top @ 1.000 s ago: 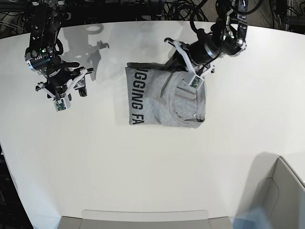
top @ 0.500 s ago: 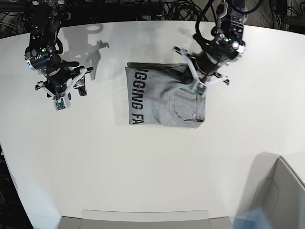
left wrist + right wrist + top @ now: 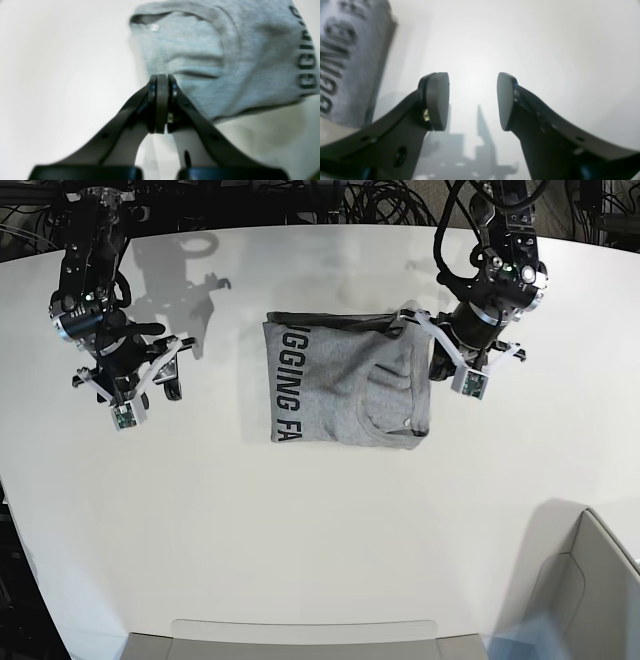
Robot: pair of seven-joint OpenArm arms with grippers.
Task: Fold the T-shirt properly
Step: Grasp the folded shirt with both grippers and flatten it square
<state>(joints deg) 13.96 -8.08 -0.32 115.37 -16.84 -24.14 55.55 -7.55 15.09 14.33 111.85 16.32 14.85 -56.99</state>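
The left gripper (image 3: 162,105) has its jaws pressed flat together with nothing between them — its pads meet edge to edge in the left wrist view, and bare white table (image 3: 300,530) shows on either side of the fingers. In the base view this gripper (image 3: 452,352) hangs just beside the near right edge of the T-shirt (image 3: 345,385), over the table. The right gripper (image 3: 472,101) is spread wide, a clear gap of table between its two pads, gripping nothing; it sits well apart from the garment at the base view's left (image 3: 130,385).

The T-shirt lies near the table's middle, folded into a rough rectangle — black block letters run along its left strip, and the plain grey fold with the collar opening covers the rest. In the left wrist view the T-shirt (image 3: 225,62) lies just beyond the closed fingertips.
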